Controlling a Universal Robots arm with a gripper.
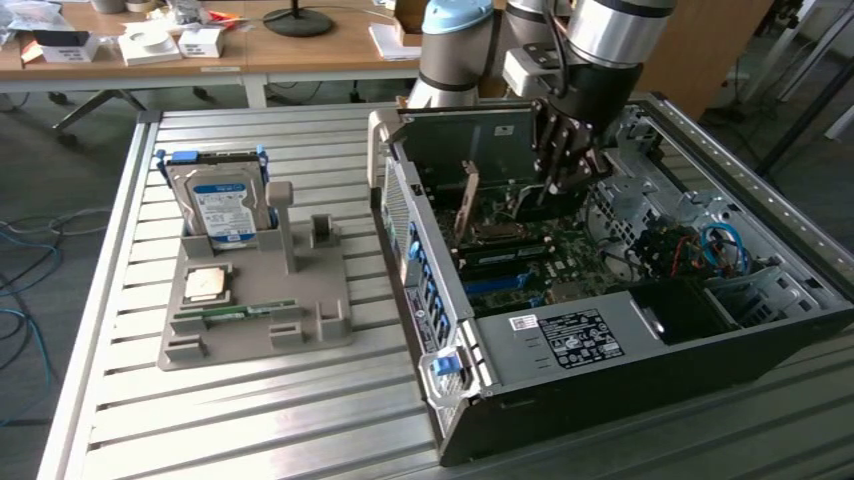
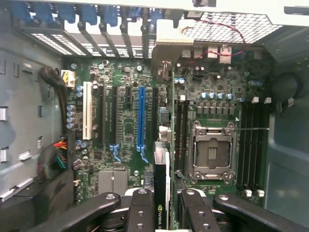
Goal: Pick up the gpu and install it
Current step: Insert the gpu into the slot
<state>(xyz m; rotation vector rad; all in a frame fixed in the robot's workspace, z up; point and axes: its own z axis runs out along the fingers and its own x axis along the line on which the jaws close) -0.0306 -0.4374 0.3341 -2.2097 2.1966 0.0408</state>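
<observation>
Install step: gripper jaws clamped on gpu, edge-on over motherboard slots. Seating likely needs exact slot alignment, straight push.

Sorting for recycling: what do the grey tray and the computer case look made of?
Grey tray: likely plastic, matte, uniformly dull with moulded-looking posts. Computer case: apparently sheet metal, dark-painted outside, bare grey inside, with folded edges and perforated panels.

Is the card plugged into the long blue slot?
No, the blue slot lies bare, while the card sits clamped in the tool.
</observation>
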